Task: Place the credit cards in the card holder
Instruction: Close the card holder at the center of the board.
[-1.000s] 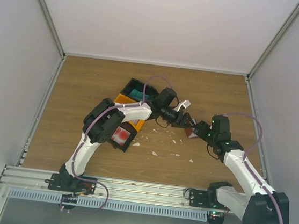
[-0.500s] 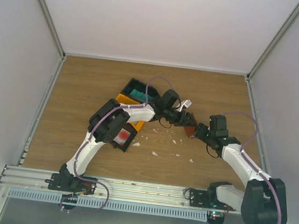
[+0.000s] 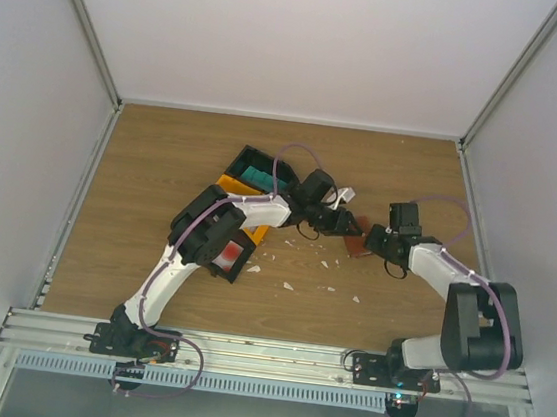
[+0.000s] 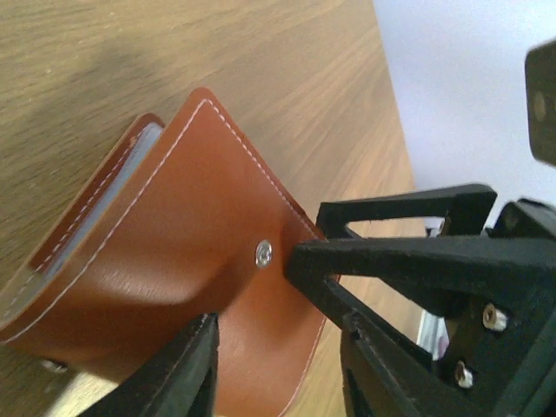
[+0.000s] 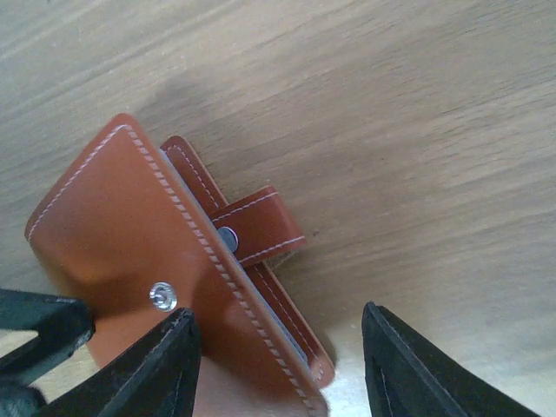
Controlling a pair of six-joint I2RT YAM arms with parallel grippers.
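Observation:
The reddish-brown card holder (image 3: 356, 244) lies on the wood between both grippers, its cover lifted slightly so pale pockets show at one edge. In the left wrist view the holder (image 4: 174, 252) fills the middle and my left gripper (image 4: 278, 334) is open, with the cover's lower corner between its jaws. A right finger (image 4: 391, 256) touches the cover's edge by the snap. In the right wrist view the holder (image 5: 139, 234) shows its strap, and my right gripper (image 5: 278, 317) is open over its near corner. Teal cards (image 3: 258, 176) and red-and-white cards (image 3: 225, 253) lie in bins.
A black bin (image 3: 247, 157), a yellow bin (image 3: 229, 184) and another black bin (image 3: 234, 270) sit under the left arm. Small white scraps (image 3: 288, 286) lie on the wood in front. A white object (image 3: 347, 193) shows beside the left wrist. Walls close in both sides.
My right arm has folded in, its elbow swinging forward and slightly left, while its gripper stayed at the holder. My left gripper has shifted slightly right toward the holder.

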